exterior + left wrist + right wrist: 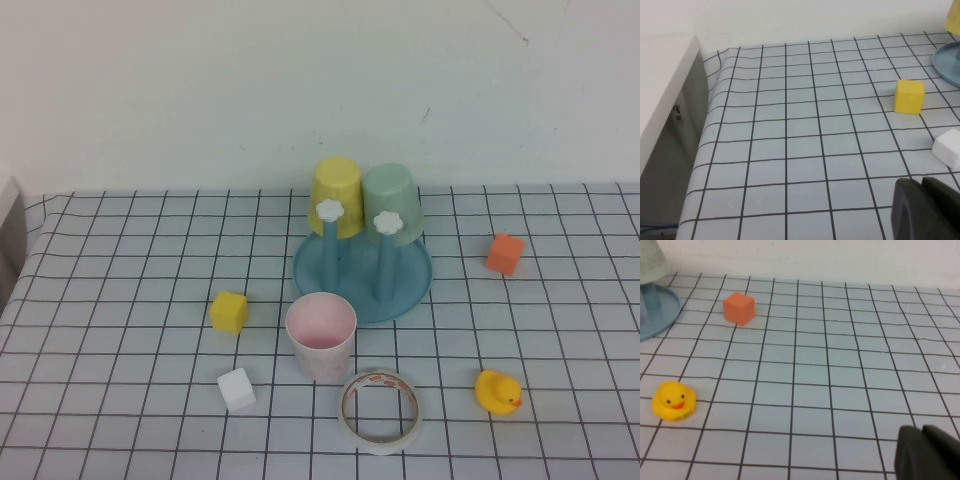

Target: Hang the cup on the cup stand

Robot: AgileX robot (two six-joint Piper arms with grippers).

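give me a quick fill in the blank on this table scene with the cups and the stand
1. The pink cup stands upright on the table, just in front of the ____ cup stand.
2. The stand already carries two upside-down cups: a mint-green cup and a ____ one.
3. The rubber duck sits on the robot's ____ side of the tape ring.
4. The left gripper and right gripper are both shut and hold ____.

Missing words: blue; yellow; right; nothing

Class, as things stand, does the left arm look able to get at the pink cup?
Probably yes: the cup stands upright, apart from the yellow block, white block and tape ring. The left hand is shut.
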